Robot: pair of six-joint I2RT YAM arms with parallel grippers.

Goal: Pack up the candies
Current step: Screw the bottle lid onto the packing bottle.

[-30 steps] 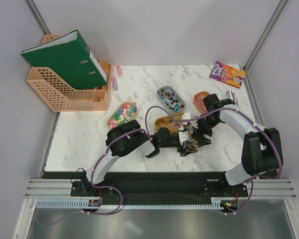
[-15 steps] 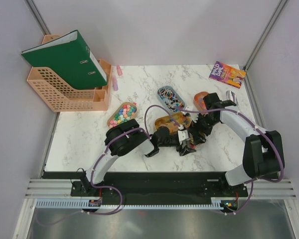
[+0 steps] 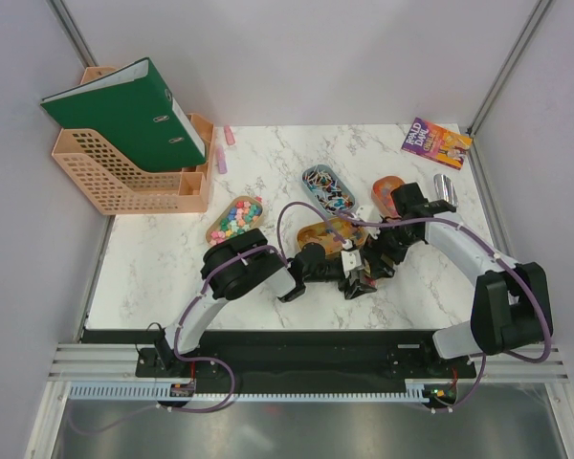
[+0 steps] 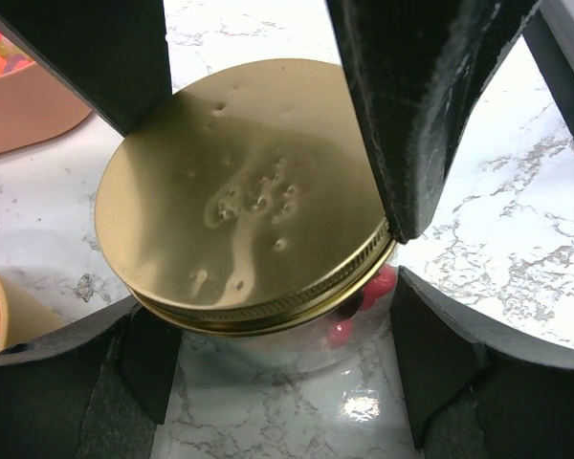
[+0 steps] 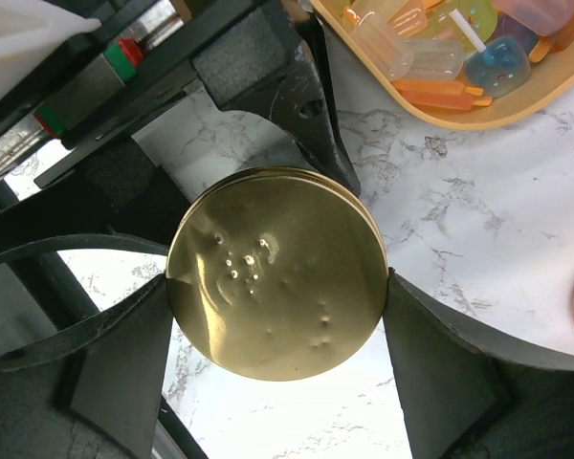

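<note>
marble table is shared by both arms: a jar is clamped by the left gripper, its gold lid pinched by the right gripper. candies are heaped in a tray further left; pink ones are seen inside the jar.

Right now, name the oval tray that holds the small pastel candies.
The leftmost tray, beside the peach file rack; the other trays sit further right, and only this one shows such candies.

four oval trays, one jar, one gold lid, one book
</note>
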